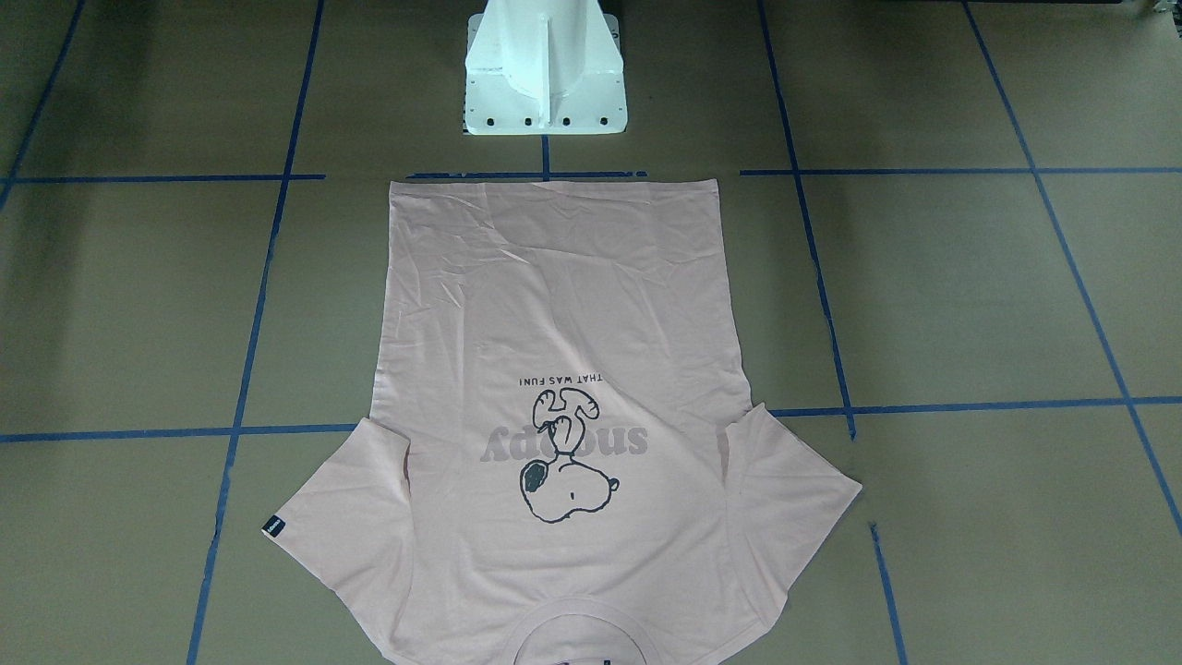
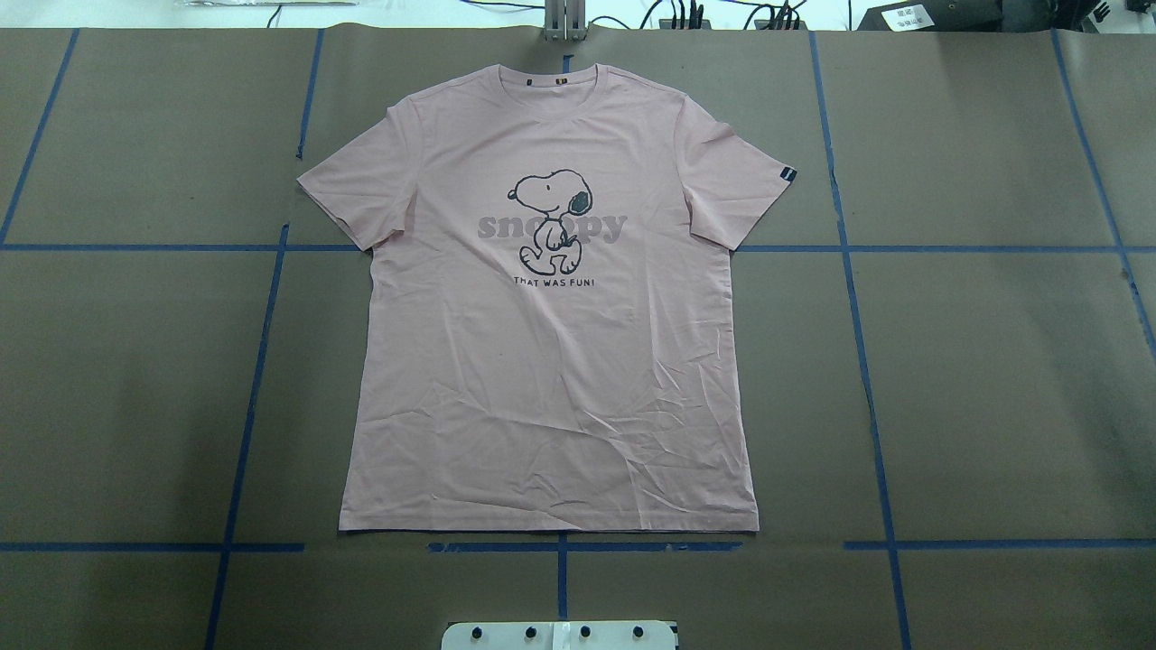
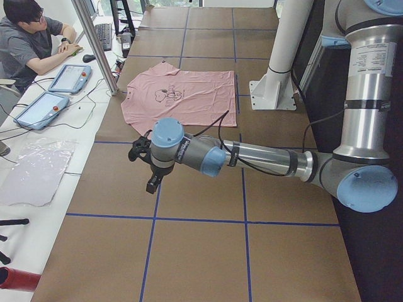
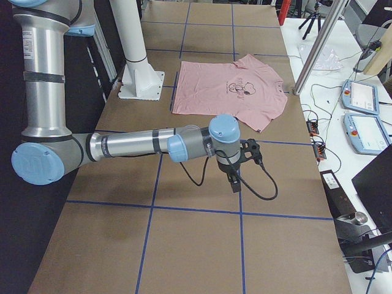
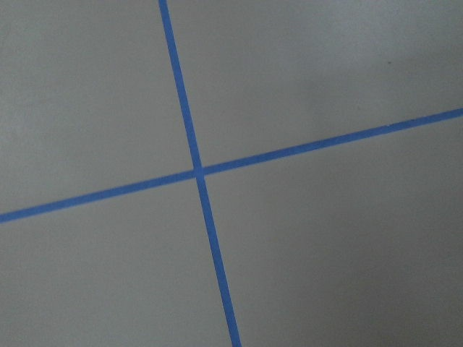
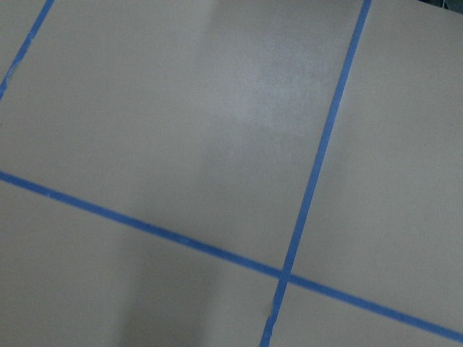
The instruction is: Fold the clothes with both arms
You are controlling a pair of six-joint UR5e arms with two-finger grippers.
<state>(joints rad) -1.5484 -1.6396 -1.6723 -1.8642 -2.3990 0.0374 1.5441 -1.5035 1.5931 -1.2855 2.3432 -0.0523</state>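
Left end effector (image 3: 151,182) and right end effector (image 4: 236,182): open or closed, cannot tell. Pink T-shirt (image 2: 551,379) lies flat, print up.

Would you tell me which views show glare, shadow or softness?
Right wrist view: pale glare patch on the brown paper table cover, shadow lower left. Left wrist view: blue tape cross slightly soft, even light. Overhead view: pale pink T-shirt sharp, lettering readable.

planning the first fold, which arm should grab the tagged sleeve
Right. The tagged sleeve lies on the robot's right, nearest the right end effector; the left end effector is across the shirt.
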